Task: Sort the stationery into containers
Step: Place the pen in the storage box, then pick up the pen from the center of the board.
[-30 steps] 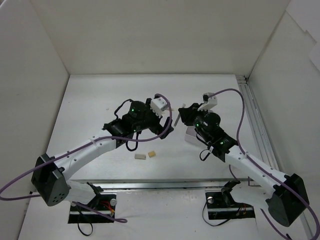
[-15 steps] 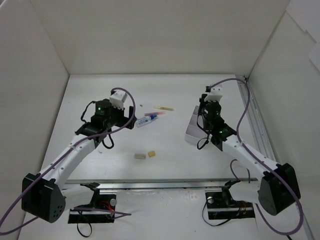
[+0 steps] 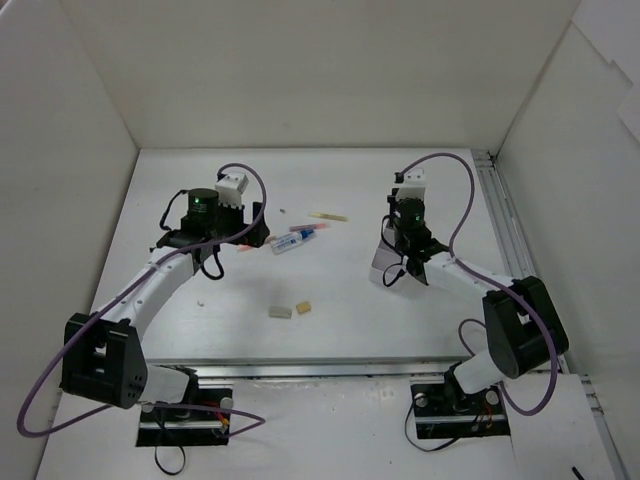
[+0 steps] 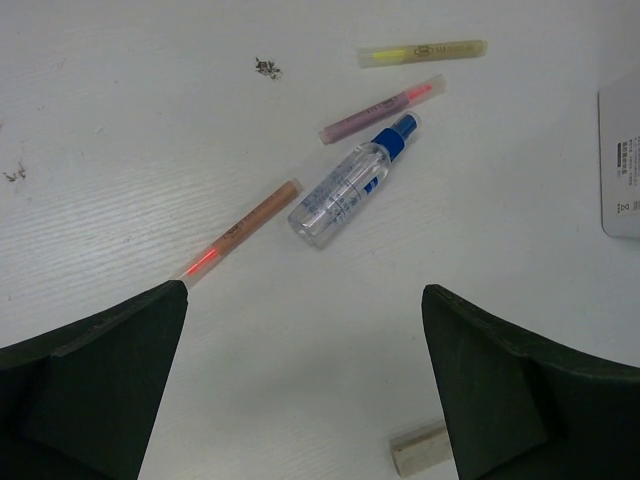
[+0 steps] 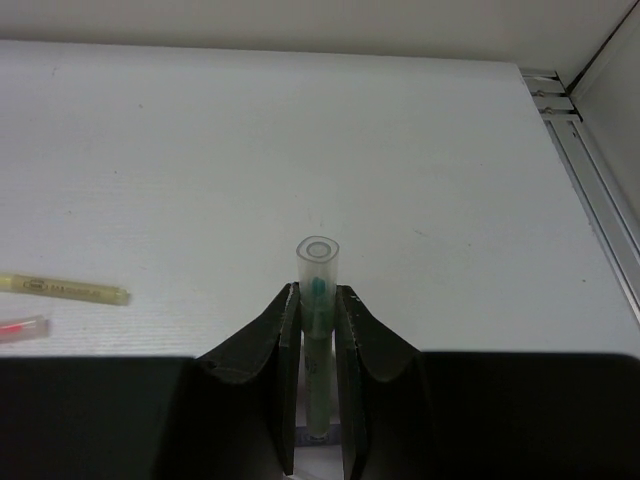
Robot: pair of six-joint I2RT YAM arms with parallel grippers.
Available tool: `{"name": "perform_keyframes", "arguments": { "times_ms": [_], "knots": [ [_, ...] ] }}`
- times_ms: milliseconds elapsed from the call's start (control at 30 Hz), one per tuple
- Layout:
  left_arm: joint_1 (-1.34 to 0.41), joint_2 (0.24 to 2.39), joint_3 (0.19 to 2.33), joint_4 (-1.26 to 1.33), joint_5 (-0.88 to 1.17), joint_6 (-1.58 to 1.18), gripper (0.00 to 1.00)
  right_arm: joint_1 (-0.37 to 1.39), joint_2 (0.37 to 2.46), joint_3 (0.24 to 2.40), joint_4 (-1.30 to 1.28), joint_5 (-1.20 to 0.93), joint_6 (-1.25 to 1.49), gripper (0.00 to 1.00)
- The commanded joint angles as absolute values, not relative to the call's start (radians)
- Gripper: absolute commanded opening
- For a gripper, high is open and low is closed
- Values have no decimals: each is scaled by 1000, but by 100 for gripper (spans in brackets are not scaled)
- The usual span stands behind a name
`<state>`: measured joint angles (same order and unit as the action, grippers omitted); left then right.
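My left gripper is open and empty above the table, left of the pens. Ahead of it lie a red pen, a clear stubby tube with a blue end, a purplish pen with a pink tip and a pale yellow pen. Two beige erasers lie nearer me. My right gripper is shut on a clear-capped pen with a green tip. It is held over the far end of the white box.
White walls enclose the table on the left, back and right. A metal rail runs along the right edge. The box's edge shows at the right of the left wrist view. Small dark specks lie on the table.
Both arms have drawn apart from the middle. The left gripper has swung left, uncovering the pens and tube. The right gripper has carried its pen back over the box.
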<state>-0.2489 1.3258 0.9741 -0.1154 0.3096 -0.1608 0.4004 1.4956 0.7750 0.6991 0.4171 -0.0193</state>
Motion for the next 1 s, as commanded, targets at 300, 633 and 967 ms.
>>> {"name": "perform_keyframes", "arguments": {
  "times_ms": [300,633,967],
  "knots": [
    [-232,1514,1224,-152,451,-167,100,396,1257,689,839,359,110,66],
    [-232,1621,1309,-302,377,-69,100,396,1020,682,635,103,124,98],
    [-130,1695,1187,-302,362,-127,97,393,1038,750,472,8,144,98]
  ]
}}
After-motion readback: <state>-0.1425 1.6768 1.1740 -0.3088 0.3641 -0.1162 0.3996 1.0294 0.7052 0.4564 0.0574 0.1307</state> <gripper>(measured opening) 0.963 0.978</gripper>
